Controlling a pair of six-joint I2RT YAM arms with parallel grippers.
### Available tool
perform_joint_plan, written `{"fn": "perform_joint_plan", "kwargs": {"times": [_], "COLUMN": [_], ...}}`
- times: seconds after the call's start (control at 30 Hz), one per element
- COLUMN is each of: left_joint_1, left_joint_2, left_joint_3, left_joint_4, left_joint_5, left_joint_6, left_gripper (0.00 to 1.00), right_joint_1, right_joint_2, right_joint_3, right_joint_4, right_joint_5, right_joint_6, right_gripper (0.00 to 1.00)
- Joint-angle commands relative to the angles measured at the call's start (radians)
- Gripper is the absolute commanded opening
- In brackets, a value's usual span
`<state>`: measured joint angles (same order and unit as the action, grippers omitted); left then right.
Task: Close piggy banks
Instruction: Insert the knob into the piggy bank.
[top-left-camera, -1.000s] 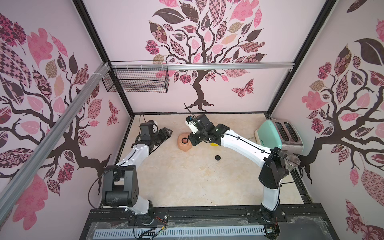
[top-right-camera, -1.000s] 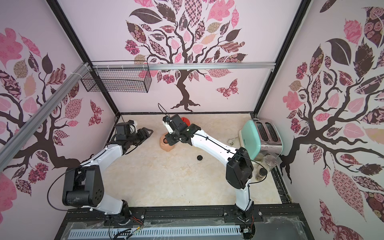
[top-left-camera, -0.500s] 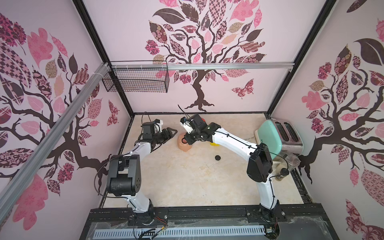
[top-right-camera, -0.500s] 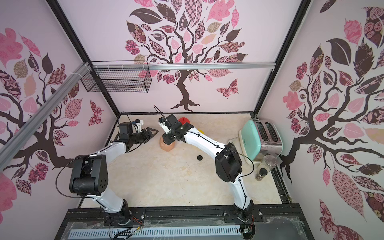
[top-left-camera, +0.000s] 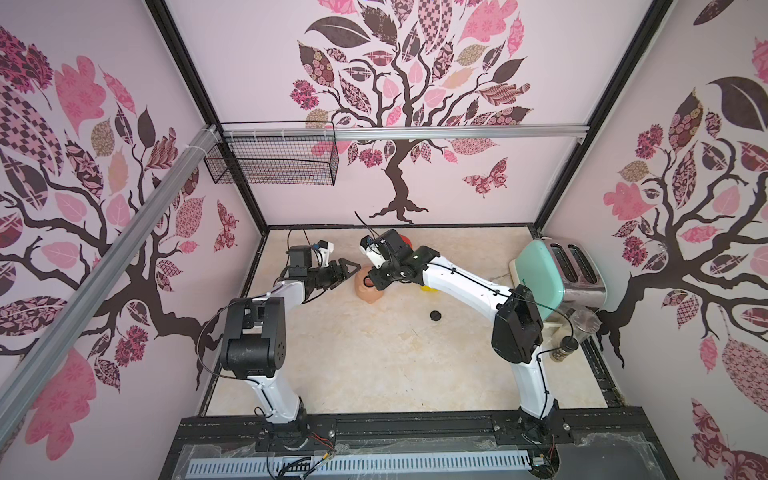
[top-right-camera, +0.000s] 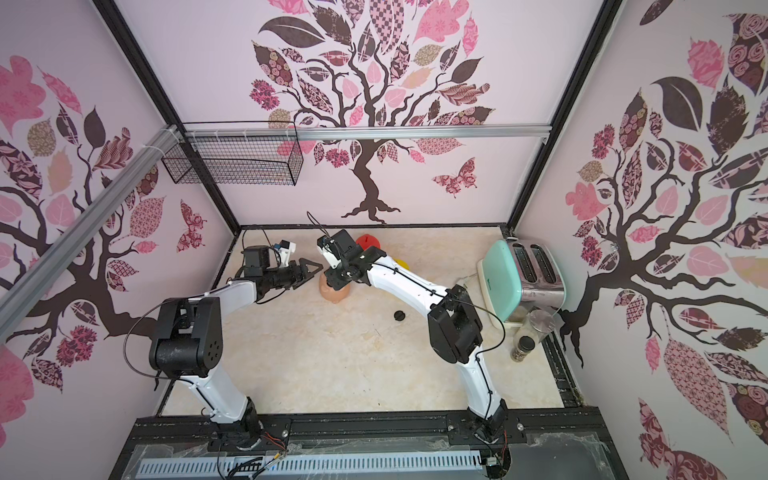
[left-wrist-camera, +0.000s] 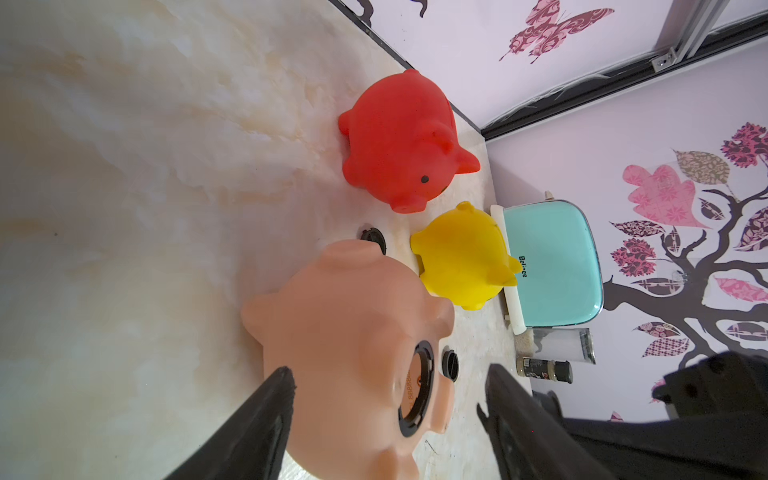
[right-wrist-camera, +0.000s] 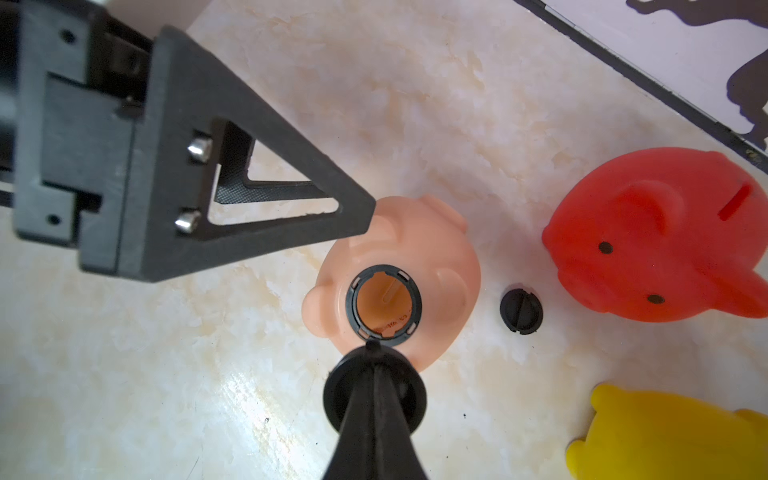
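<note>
Both top views high over the six o'clock edge, facing down toward twelve, whole table (top-left-camera: 374, 365) shared, wrist views close-in, both on the peach-pink piggy bank (left-wrist-camera: 349, 332)

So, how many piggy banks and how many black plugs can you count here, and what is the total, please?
Piggy banks: 3 (peach-pink pig, red pig, yellow pig)
Black plugs: 3 (near plug beside the red pig, far plug lying apart, held plug in the right hand)
Total: 6
</note>
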<state>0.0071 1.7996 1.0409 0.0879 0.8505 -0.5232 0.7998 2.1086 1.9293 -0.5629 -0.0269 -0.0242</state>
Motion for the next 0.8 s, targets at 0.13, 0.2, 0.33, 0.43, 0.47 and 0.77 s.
{"fn": "perform_joint_plan", "kwargs": {"times": [0.13, 0.2, 0.33, 0.43, 0.47, 0.77], "left_joint_1": [0.003, 0.002, -0.002, -0.007, -0.007, -0.009], "left_joint_2": [0.064, 0.071, 0.081, 0.086, 0.089, 0.113], "left_joint_3": [0.04, 0.042, 0.046, 0.045, 0.046, 0.057], "left_joint_4": [0.025, 0.024, 0.026, 0.036, 0.035, 0.024], "left_joint_5": [-0.006, -0.007, -0.009, -0.007, -0.007, -0.004], "left_joint_6": [0.001, 0.003, 0.005, 0.007, 0.007, 0.012], "left_gripper": [0.81, 0.83, 0.97, 0.98, 0.98, 0.98], "right_joint_1": [-0.003, -0.003, -0.004, -0.004, -0.004, -0.004], "right_joint_2": [0.031, 0.033, 0.043, 0.049, 0.051, 0.082], "right_joint_3": [0.002, 0.004, 0.017, 0.022, 0.023, 0.048], "right_joint_4": [0.009, 0.011, 0.005, 0.004, 0.003, 0.023], "right_joint_5": [-0.002, -0.002, -0.002, 0.001, 0.002, -0.002], "right_joint_6": [0.003, 0.003, -0.002, -0.005, -0.004, -0.016], "right_gripper": [0.0, 0.0, 0.0, 0.0, 0.0, 0.0]}}
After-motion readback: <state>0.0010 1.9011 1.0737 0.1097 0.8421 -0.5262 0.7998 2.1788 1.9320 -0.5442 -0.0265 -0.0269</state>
